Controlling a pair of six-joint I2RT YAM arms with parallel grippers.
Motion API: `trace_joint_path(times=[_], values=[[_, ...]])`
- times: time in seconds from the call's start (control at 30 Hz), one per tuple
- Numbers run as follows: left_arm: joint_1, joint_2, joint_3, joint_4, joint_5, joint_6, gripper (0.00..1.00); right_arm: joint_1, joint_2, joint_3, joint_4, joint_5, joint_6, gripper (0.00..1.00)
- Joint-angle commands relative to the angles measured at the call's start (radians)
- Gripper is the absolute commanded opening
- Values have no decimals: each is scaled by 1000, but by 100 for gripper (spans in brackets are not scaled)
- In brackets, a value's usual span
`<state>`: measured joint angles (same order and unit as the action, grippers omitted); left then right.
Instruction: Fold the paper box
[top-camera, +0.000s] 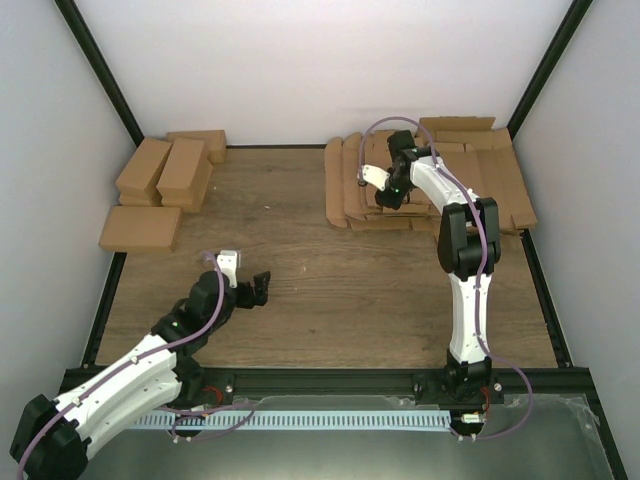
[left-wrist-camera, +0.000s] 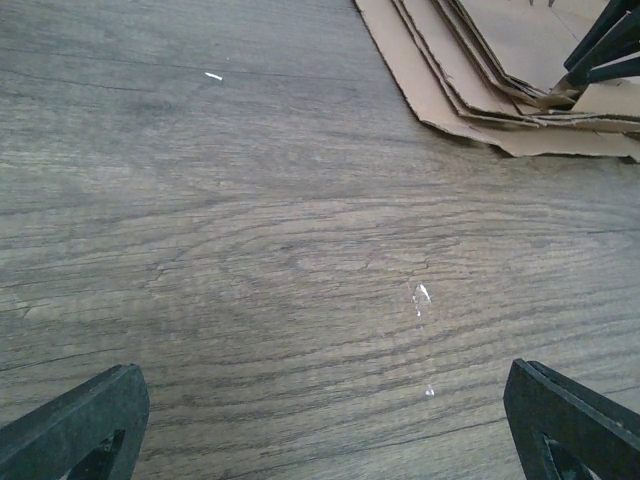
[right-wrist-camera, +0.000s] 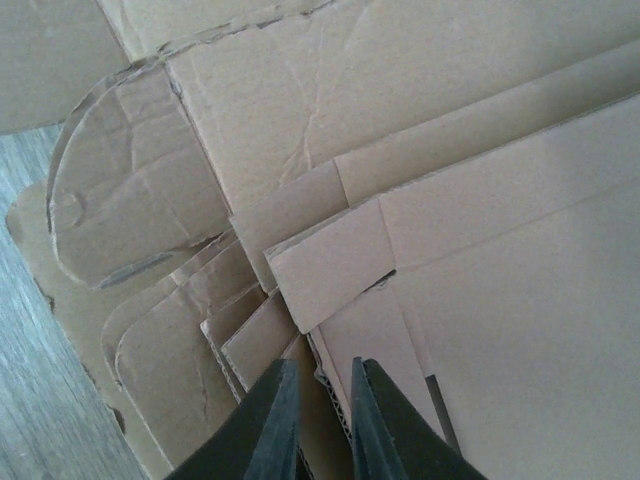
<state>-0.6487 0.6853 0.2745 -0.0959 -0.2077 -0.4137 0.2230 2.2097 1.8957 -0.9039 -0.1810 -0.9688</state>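
Observation:
My right gripper (top-camera: 392, 190) is down on the bundle of flat brown cardboard sheets (top-camera: 440, 185) at the back right. In the right wrist view its fingers (right-wrist-camera: 322, 365) are nearly together, with the corrugated edge of one flat cardboard piece (right-wrist-camera: 366, 336) pinched between them. That piece lies on top of the bundle with creases and flaps. My left gripper (top-camera: 262, 288) is open and empty, low over the bare wooden table (left-wrist-camera: 300, 250), its fingertips (left-wrist-camera: 90, 420) wide apart. Formed paper boxes show at the back left.
Several narrow brown cardboard boxes (top-camera: 170, 168) are piled at the back left, with a flatter one (top-camera: 140, 228) in front of them. The bundle's corner (left-wrist-camera: 480, 70) shows in the left wrist view. White walls and black posts enclose the table.

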Motion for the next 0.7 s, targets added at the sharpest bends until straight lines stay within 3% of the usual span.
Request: trace_joint_path(times=[0.0, 0.07, 0.27, 0.47, 0.67], values=[[-2, 0, -1, 27, 1, 13, 100, -10, 17, 9, -22, -10, -9, 8], [-2, -2, -1, 27, 0, 13, 100, -11, 15, 12, -8, -10, -8, 1], [-1, -2, -1, 27, 0, 13, 100, -11, -33, 34, 14, -53, -20, 1], [-2, -5, -2, 27, 4, 15, 100, -11, -146, 55, 123, -1, 3, 1], [-2, -26, -9, 25, 8, 15, 100, -12, -278, 109, 101, -45, 39, 1]])
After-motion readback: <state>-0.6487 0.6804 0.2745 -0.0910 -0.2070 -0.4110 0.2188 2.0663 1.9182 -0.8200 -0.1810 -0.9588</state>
